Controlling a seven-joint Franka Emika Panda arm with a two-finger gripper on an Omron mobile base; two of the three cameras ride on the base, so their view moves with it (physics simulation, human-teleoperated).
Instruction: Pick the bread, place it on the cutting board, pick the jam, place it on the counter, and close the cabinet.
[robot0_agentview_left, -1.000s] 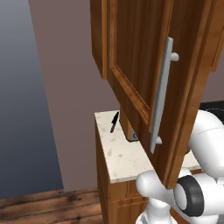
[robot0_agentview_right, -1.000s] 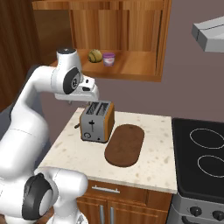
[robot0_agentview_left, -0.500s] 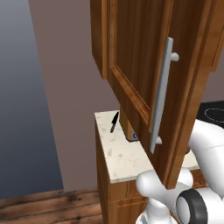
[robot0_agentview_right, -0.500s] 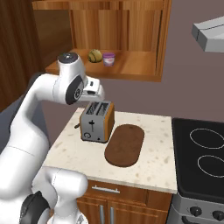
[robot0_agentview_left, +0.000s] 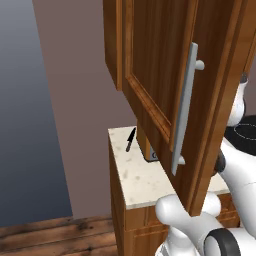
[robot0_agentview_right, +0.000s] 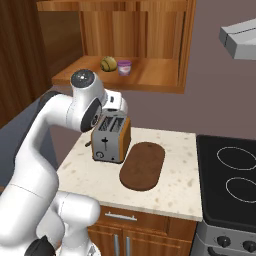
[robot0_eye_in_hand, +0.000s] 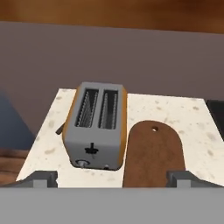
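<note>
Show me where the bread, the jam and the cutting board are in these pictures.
bread (robot0_agentview_right: 108, 64): right base view, middle of the bun on the cabinet shelf.
jam (robot0_agentview_right: 124, 67): right base view, side of the purple jar.
cutting board (robot0_agentview_right: 143, 165): right base view, centre of the board's top face.

- No text, label, brand, number or sign can be read on anything in these views.
- The toaster front is seen without legible markings.
</note>
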